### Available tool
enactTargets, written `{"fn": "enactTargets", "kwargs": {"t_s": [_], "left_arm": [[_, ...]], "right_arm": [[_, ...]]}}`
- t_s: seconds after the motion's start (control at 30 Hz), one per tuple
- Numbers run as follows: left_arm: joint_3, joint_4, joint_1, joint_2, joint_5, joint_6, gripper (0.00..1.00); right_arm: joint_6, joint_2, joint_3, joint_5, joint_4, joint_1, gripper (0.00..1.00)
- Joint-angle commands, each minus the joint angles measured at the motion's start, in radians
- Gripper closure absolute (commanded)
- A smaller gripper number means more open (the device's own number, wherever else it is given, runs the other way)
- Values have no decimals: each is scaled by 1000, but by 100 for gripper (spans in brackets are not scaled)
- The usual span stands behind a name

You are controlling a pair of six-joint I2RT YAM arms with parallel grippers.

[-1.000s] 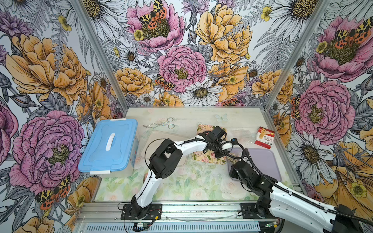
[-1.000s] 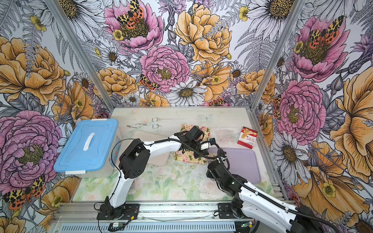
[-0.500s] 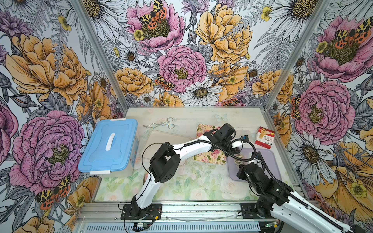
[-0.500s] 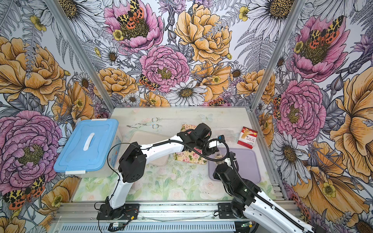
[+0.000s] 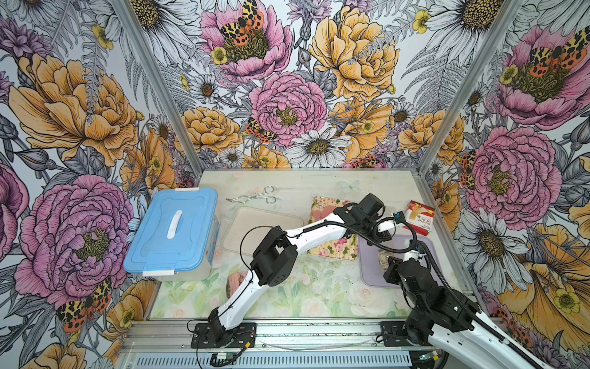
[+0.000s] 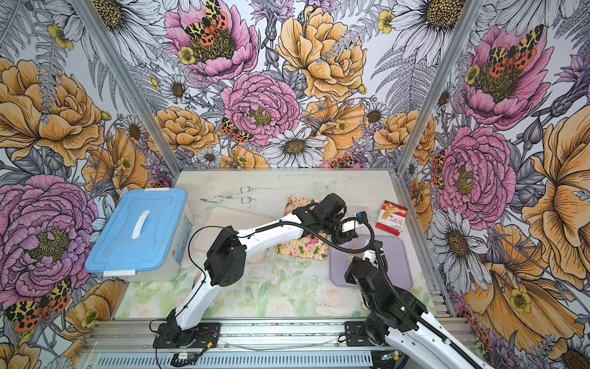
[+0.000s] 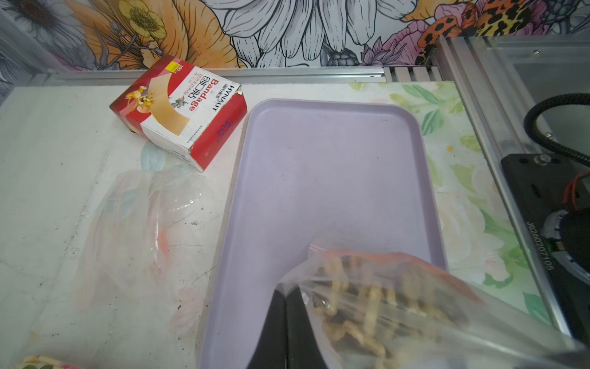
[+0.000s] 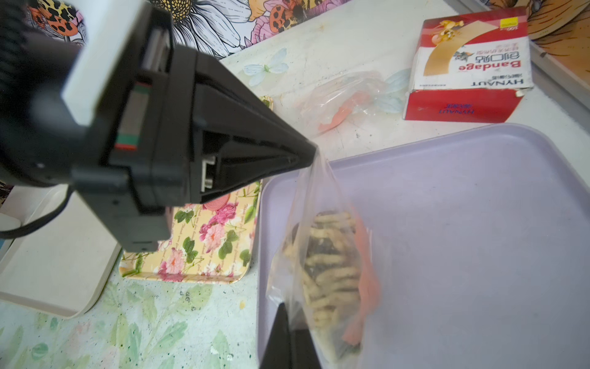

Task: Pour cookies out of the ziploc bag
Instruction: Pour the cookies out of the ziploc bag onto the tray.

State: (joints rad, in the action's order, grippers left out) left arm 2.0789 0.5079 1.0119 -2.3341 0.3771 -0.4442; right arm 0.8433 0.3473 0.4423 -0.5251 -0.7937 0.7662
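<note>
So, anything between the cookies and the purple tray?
Nothing lies on the purple tray: its floor under the ziploc bag is bare. The cookies sit inside the bag, pinched over it by the left gripper and right gripper. Whether the orange zip is open, I cannot tell.

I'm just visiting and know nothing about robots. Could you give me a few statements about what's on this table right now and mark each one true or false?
1. The left tool and the right tool are both shut on the clear bag of cookies. True.
2. Cookies lie loose on the lilac tray. False: what shows of the tray is bare, and the cookies are in the bag.
3. A red bandage box lies beside that tray. True.
4. The blue-lidded box stands open. False: its lid is on.
</note>
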Motion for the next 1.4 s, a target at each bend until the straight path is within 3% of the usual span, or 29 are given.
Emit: {"fn": "enactTargets", "kwargs": {"t_s": [0.0, 0.1, 0.3, 0.53, 0.87, 1.0, 1.1, 1.27, 1.37], "left_arm": [[44, -6, 15, -3, -38, -5, 100], [48, -11, 29, 10, -6, -9, 100], [57, -39, 54, 49, -76, -17, 100], [-208, -320, 51, 199, -139, 24, 100], [-470, -559, 35, 342, -185, 68, 100], [-401, -442, 13, 279, -131, 105, 100], [-429, -451, 17, 271, -114, 84, 100], [-415, -424, 23, 249, -86, 83, 100], [-443, -447, 25, 243, -69, 98, 100]], "right_arm": [[-33, -29, 33, -32, -15, -13, 100], [-27, 22, 42, -49, -15, -22, 100], [-28, 92, 58, -117, -13, -28, 100], [-7, 170, 62, -171, -12, -59, 100], [-18, 183, 73, -210, -10, -76, 100], [-60, 106, 76, -111, 30, -74, 100], [-87, 32, 67, -142, 17, -88, 100], [-77, 181, 104, -53, 23, -140, 100], [-74, 148, 79, -94, 36, -145, 100]]}}
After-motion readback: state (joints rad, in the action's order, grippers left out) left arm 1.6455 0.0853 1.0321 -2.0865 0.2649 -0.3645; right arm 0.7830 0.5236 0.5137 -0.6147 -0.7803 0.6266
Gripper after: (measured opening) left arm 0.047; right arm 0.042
